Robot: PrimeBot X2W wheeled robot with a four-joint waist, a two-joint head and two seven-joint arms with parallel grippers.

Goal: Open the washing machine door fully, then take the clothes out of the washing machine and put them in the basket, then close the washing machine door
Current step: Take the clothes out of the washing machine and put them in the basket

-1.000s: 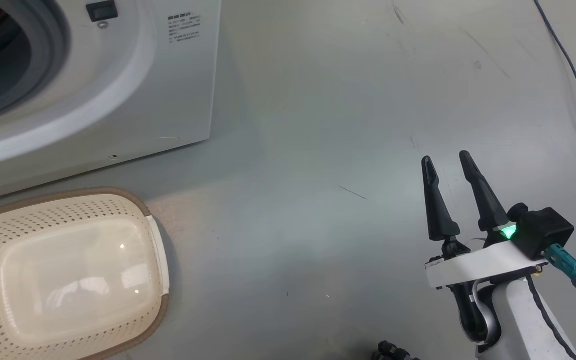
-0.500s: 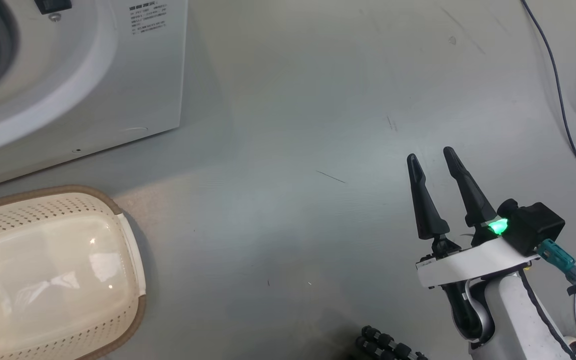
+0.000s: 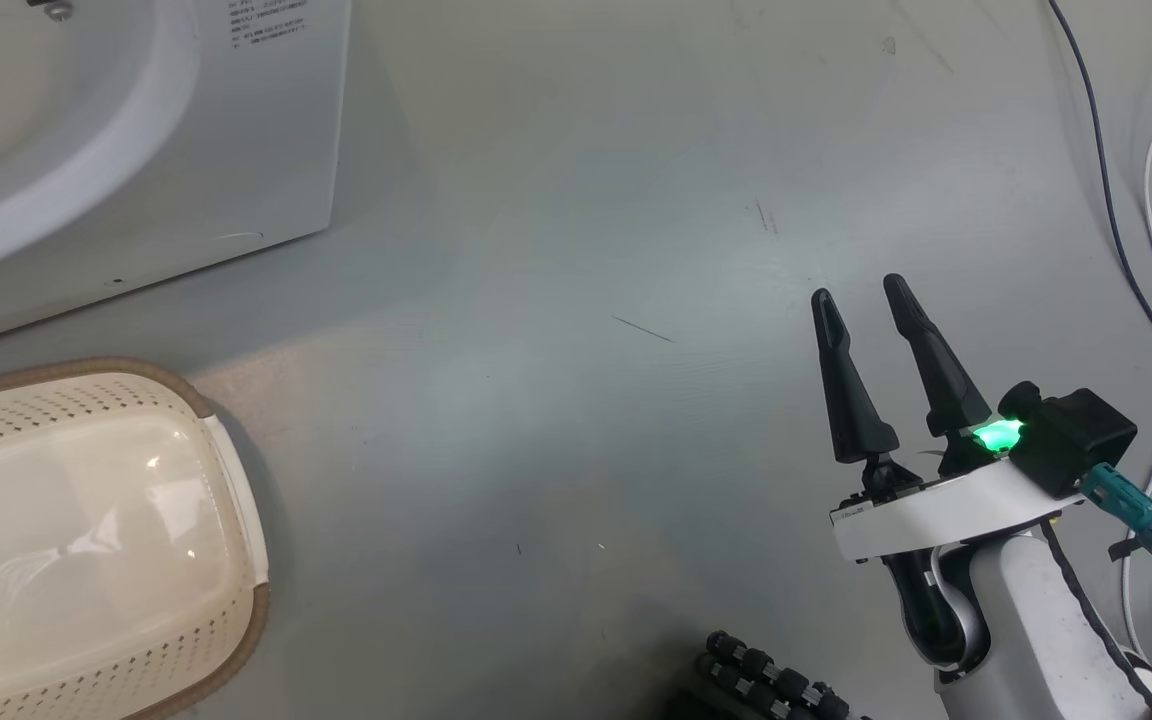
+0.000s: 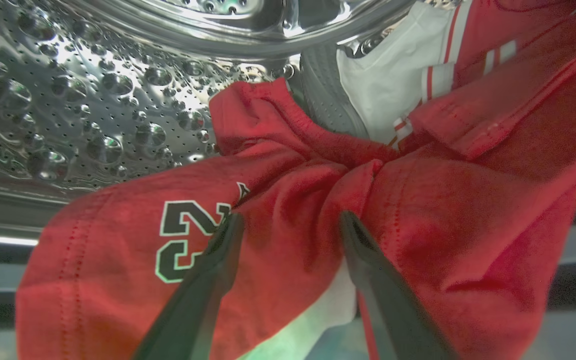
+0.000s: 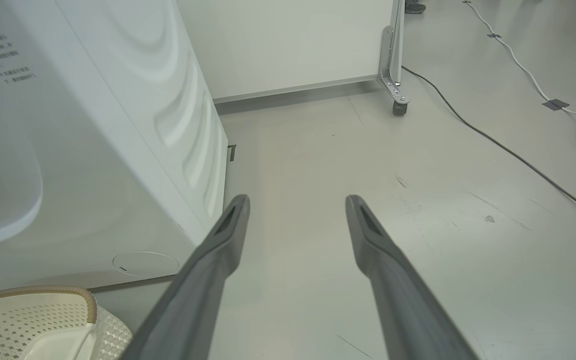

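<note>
In the left wrist view, red clothes [image 4: 418, 210] with white panels and a black printed number lie heaped in the washing machine's perforated steel drum [image 4: 93, 100]. My left gripper [image 4: 290, 217] is open, its fingertips right at the red fabric, one on each side of a fold. The white washing machine [image 3: 136, 150] stands at the head view's upper left and also shows as the washing machine [image 5: 93, 150] in the right wrist view. The cream basket [image 3: 258, 620] sits in front of it, empty. My right gripper [image 3: 857, 290] hangs open over bare floor. The washing machine door is out of view.
Dark and white cables [image 3: 1151, 200] run along the floor at the right. A white partition on a caster [image 5: 399, 106] stands behind the machine. The basket [image 5: 33, 300] lies at my right gripper's [image 5: 296, 198] lower left. Black ribbed tubing [image 3: 766, 685] shows at the bottom edge.
The head camera has swung right, so the machine's opening has slid out of the picture at the left. My right gripper stays open and keeps about the same place.
</note>
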